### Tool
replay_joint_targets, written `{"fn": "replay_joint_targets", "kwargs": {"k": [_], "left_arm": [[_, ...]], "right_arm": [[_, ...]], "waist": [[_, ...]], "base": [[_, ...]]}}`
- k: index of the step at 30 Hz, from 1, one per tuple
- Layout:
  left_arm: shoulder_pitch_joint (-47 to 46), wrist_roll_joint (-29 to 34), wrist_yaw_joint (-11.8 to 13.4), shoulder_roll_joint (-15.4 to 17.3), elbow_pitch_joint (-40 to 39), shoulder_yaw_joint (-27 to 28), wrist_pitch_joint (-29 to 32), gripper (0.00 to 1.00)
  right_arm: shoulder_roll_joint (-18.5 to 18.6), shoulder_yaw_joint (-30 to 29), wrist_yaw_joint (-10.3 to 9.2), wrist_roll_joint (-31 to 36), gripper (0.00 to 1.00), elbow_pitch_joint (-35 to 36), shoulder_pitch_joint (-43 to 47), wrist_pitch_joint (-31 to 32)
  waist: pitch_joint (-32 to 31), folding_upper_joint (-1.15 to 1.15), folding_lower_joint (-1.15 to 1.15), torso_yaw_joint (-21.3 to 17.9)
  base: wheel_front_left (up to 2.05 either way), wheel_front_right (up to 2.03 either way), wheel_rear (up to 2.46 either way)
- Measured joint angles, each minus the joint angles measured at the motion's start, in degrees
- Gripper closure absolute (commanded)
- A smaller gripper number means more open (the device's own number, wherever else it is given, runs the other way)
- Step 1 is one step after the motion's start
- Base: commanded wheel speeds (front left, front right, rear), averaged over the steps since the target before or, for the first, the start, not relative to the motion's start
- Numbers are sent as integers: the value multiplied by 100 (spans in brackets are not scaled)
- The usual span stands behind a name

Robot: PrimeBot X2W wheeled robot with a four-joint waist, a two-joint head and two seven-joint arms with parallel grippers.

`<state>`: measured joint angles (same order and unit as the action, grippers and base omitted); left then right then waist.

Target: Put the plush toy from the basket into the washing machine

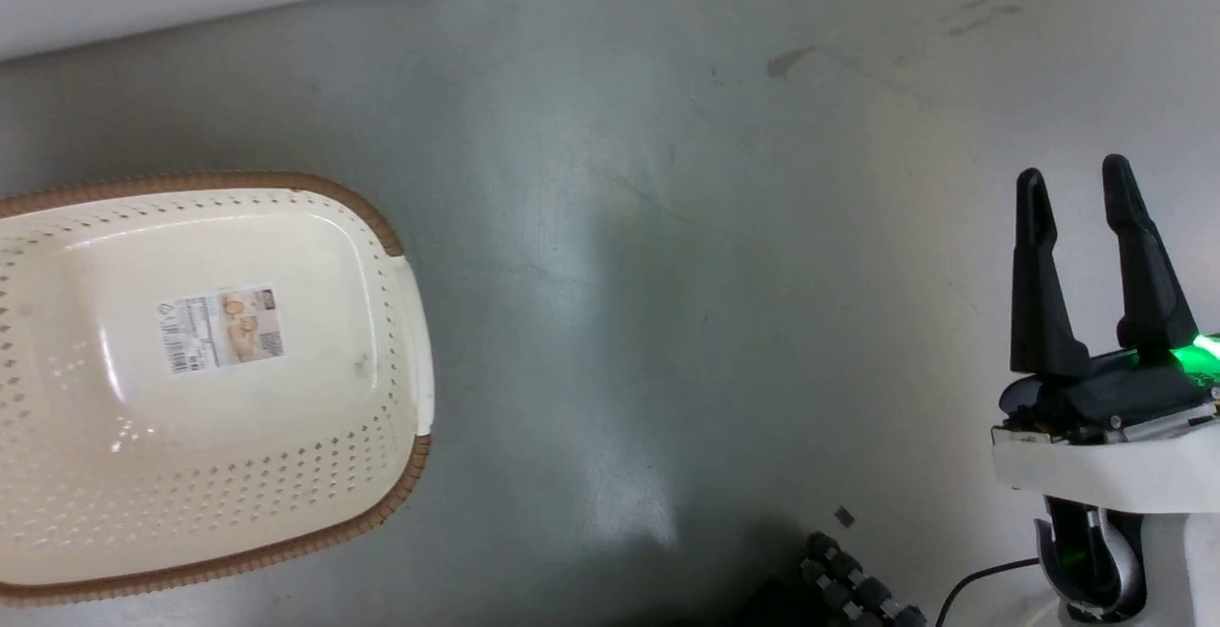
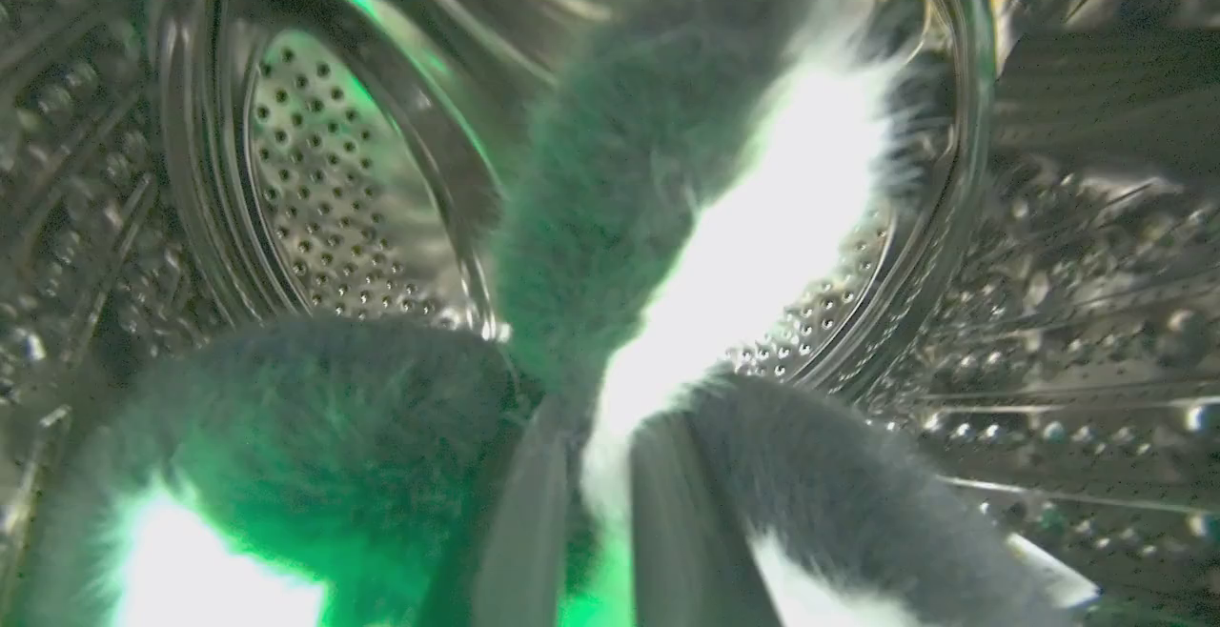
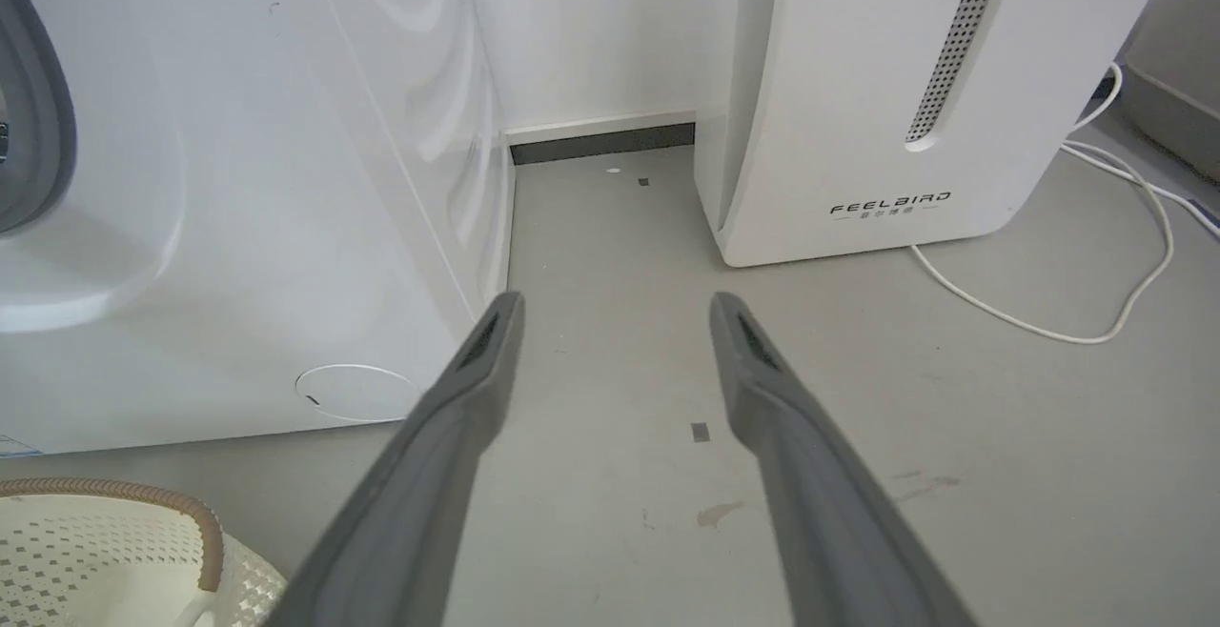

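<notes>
Plush toy (image 2: 610, 179) inside the washing machine (image 3: 238, 179), well within the perforated steel drum (image 2: 324, 208), hanging just in front of the left wrist camera. Pinched by the left gripper (image 2: 615, 422): two dark fingers drawn close together, a strip of white fur squeezed between them, black fluffy limbs spilling to either side. Right gripper (image 1: 1072, 174) parted and holding nothing, low over the grey floor (image 1: 667, 274), pointing toward the gap between the washer and the white FEELBIRD appliance (image 3: 886, 84).

Basket (image 1: 381, 322) bare inside apart from a paper label (image 1: 221, 330) on its bottom, so pick-up judged done and the carry nearly so. Step in hand: delivery into the drum. Next, probably: spread the left fingers, let the toy drop onto the drum wall, then draw the arm straight back out through the porthole without snagging fur or brushing the grey gasket (image 3: 38, 112).

Toy: long soft pile, floppy, easily squashed, likely to cling to the fingers for a moment. Drum: hard, shiny, ribbed, dotted with small round holes. Basket: cream plastic, rounded oblong, rows of perforations, brown woven-look rim.
</notes>
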<state>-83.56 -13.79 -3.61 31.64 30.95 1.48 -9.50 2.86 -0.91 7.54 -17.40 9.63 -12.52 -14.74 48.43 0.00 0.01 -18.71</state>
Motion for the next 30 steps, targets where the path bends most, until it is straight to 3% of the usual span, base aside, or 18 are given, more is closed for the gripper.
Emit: {"fn": "replay_joint_targets", "kwargs": {"k": [10, 20, 21, 22, 23, 30], "left_arm": [[-255, 211, -48, 169, 1374, -336, 109, 100], [-229, 304, -256, 134, 2053, -725, 78, 100], [-212, 304, -263, 126, 2119, -770, 67, 82], [-190, 312, -263, 112, 2185, -816, 36, 36], [-156, 312, -264, 92, 2256, -839, 11, 0], [382, 289, -271, -55, 2620, -961, -345, 0]], "right_arm": [[0, 108, 0, -83, 0, 2, -109, 0], [0, 74, 0, -1, 0, -10, -189, 0], [-1, 62, 0, 30, 0, -19, -190, 0], [0, 43, 0, 58, 0, -29, -190, 0], [0, 25, 0, 102, 0, -44, -190, 0], [0, -73, 0, 277, 0, -163, -180, 0]], "waist": [[325, 0, 0, -102], [188, 0, 0, 67], [147, 0, 0, 87], [102, 0, 0, 108], [52, 0, 0, 130], [-465, 0, 0, 289]], "base": [[0, 0, 0], [0, 0, 0], [0, 0, 0], [0, 0, 0], [0, 0, 0], [0, 0, 0]]}}
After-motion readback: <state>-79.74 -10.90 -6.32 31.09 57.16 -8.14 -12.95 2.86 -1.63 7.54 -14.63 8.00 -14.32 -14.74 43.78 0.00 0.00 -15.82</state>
